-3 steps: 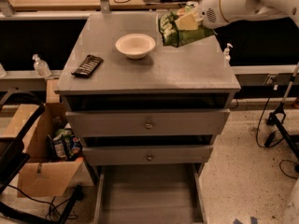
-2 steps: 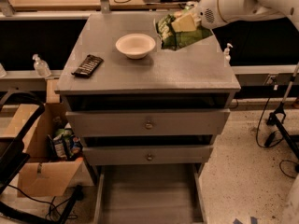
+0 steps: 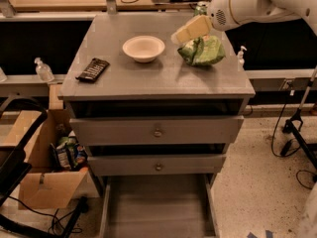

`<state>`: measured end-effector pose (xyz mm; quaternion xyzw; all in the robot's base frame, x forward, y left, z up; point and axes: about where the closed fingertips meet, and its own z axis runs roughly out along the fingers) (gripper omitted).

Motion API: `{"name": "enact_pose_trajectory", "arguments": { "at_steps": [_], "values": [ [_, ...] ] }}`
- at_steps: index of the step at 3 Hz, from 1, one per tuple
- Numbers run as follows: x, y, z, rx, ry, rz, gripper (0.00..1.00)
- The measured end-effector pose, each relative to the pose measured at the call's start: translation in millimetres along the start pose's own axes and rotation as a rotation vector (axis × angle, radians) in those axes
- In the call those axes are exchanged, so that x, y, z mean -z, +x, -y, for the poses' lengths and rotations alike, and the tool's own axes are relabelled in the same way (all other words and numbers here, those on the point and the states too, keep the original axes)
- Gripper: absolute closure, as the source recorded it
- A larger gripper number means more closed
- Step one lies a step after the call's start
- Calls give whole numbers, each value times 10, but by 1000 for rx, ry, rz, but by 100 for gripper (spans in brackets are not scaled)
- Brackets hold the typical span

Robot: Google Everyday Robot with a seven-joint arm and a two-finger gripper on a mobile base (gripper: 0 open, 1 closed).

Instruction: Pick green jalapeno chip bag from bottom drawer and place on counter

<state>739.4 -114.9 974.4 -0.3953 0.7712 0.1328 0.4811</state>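
We see the green jalapeno chip bag (image 3: 203, 51) lying on the table (image 3: 163, 81), back right part, just beside the white bowl (image 3: 143, 48) w/ a small gap between them. The hand (image 3: 181, 34) sits right over the bag's top left edge, v. close or touching; we can't tell which, but the hand is open. The bottom drawer (image 3: 157, 209) is pulled out below w/ nothing showing on its floor.

We judge the task as good as done: bag is out of the drawer and resting on the table, well in from the edge. What's left is prob. lifting clear.

Handling, as we read it: bag looks light, soft and puffy, air-filled w/ wrinkled glossy foil. So it's slippery, gives under pressure, and the chips inside would crush if squeezed hard. Best hold is a pinch on a crimped end seam or a top fold, not across the belly. Being so light, it could cling to the hand or slide when the hand pulls off, so a straight-up retreat seems safest. A dark flat object (image 3: 93, 69) lies front left, well apart.
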Motion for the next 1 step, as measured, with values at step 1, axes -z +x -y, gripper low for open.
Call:
{"name": "enact_pose_trajectory", "arguments": {
  "at_steps": [1],
  "values": [
    [0,0,0,0,0,0,0]
  ]
}}
